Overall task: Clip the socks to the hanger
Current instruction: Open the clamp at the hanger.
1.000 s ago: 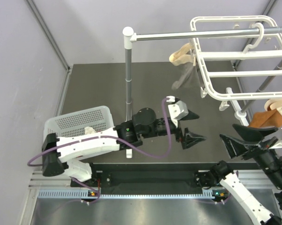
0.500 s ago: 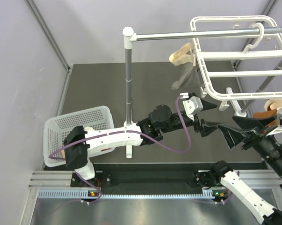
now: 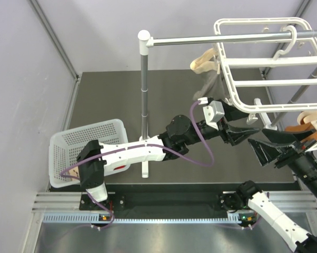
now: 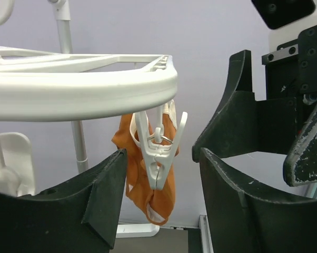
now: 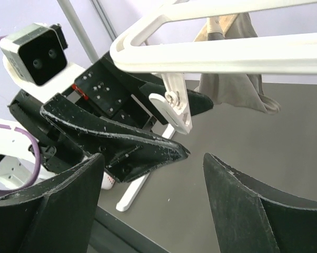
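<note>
The white hanger point(image 3: 264, 68) hangs by its hook from the rail at the right. A beige sock point(image 3: 203, 60) and a grey sock point(image 3: 207, 87) hang at its left side, and an orange sock point(image 3: 299, 129) at its near side. My left gripper point(image 3: 246, 132) is open and empty under the hanger's near-left corner. In the left wrist view an empty white clip peg point(image 4: 157, 153) dangles from the hanger rim point(image 4: 85, 89) just above the gap of the left gripper point(image 4: 161, 197), with the orange sock point(image 4: 148, 190) behind it. My right gripper point(image 3: 264, 145) is open and empty, close to the left one. The right wrist view shows the peg point(image 5: 177, 108), the grey sock point(image 5: 237, 89) and the right gripper point(image 5: 158, 211).
The grey stand's pole point(image 3: 144, 95) and rail point(image 3: 216, 38) carry the hanger, and its white foot point(image 3: 144, 171) rests on the dark table. A white perforated basket point(image 3: 85, 142) stands at the near left with fabric inside.
My left arm has reached to the right, from the middle of the table to under the hanger's near-left corner. The right gripper has shifted slightly and stays open.
</note>
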You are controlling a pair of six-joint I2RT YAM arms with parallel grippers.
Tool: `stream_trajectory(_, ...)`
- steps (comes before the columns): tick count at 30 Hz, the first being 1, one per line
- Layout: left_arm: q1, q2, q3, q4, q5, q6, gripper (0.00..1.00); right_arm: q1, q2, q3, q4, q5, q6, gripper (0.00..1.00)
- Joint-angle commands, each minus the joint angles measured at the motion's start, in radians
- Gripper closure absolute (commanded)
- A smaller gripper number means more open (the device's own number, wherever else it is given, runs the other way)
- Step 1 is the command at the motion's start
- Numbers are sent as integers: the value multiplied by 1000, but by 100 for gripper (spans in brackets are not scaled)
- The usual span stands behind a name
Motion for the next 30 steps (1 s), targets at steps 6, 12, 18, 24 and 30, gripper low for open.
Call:
stream_trajectory(6,12,9,59,49,66,-59,53,3,56,37,96,-20,51,26)
stream_trajectory(12,19,-28,33,32,119,-156,86,3,65,17,134,-32,83,26)
stream_trajectory(18,19,-65,11,22,178,-260,97,4,79,13,177,-32,129,32)
stream_trajectory(24,21,-98,-18,53,209,-374,100,3,87,-9,244,-31,194,37)
stream_trajectory(30,21,-98,-17,76,243,-469,100,3,96,-43,307,-63,229,42)
